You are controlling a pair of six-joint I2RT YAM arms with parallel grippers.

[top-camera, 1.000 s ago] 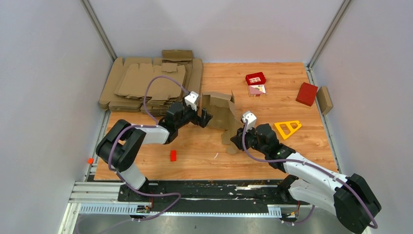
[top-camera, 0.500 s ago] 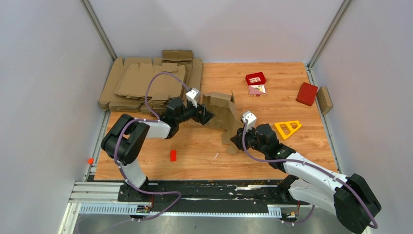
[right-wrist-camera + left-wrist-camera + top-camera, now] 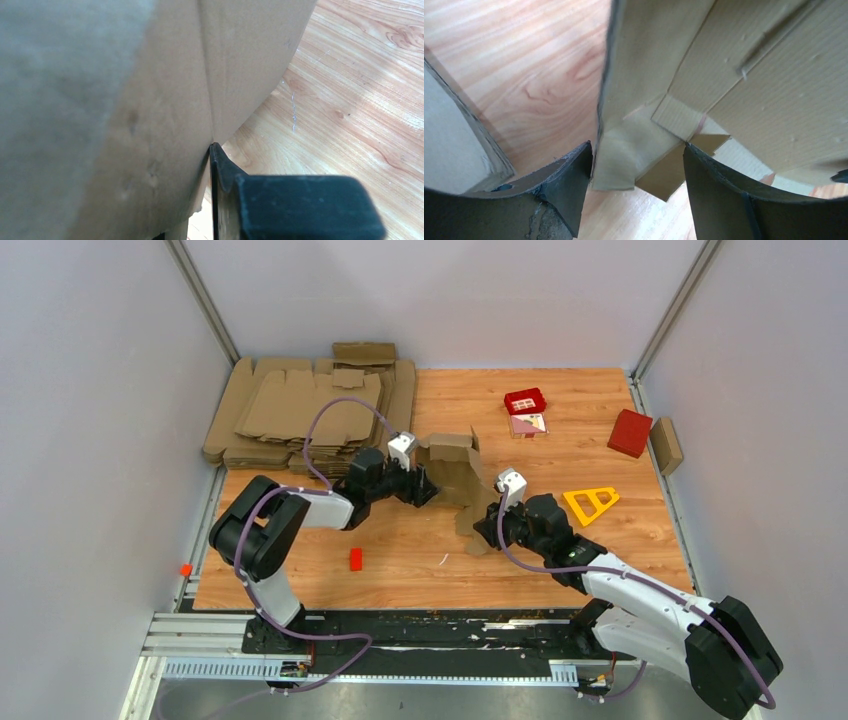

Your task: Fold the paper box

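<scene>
As gripped, paper box [image 3: 455, 475], far-left to near-right

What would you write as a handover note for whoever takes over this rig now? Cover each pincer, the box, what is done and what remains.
Left pincer: open, fingers on either side of a lower flap of the box, not gripping it.
Right pincer: shut on the box's near lower part.
Box: standing half formed in the middle of the table, flaps loose.
Done: one blank lifted and partly shaped.
Left: tuck the flaps and close the box.
</scene>
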